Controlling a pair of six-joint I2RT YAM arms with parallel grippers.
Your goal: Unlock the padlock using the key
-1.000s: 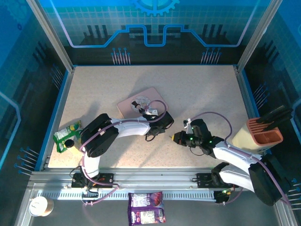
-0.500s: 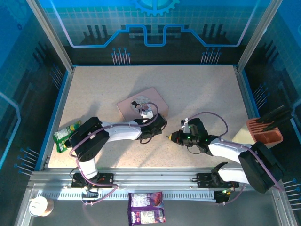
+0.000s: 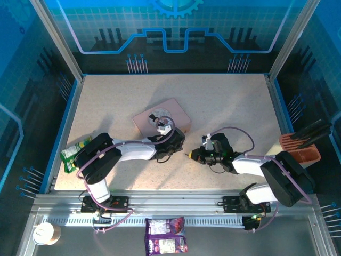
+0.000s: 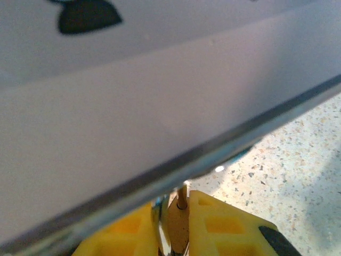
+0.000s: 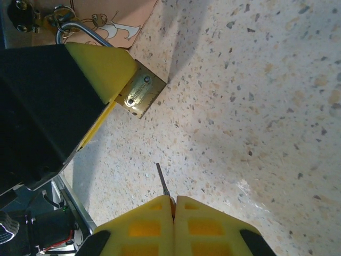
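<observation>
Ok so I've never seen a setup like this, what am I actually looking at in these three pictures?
Two robot arms are bolted at the near edge of a speckled table. The wide picture looks down from above; the other two come from a small camera on each wrist. A pink tin lies on the table. In the right wrist view, the left arm's fingers, yellow-padded, pinch a small brass padlock near the tin. The right arm's fingers pinch a thin key, pointing toward the padlock but short of it. In the left wrist view the tin looms close and blurred.
</observation>
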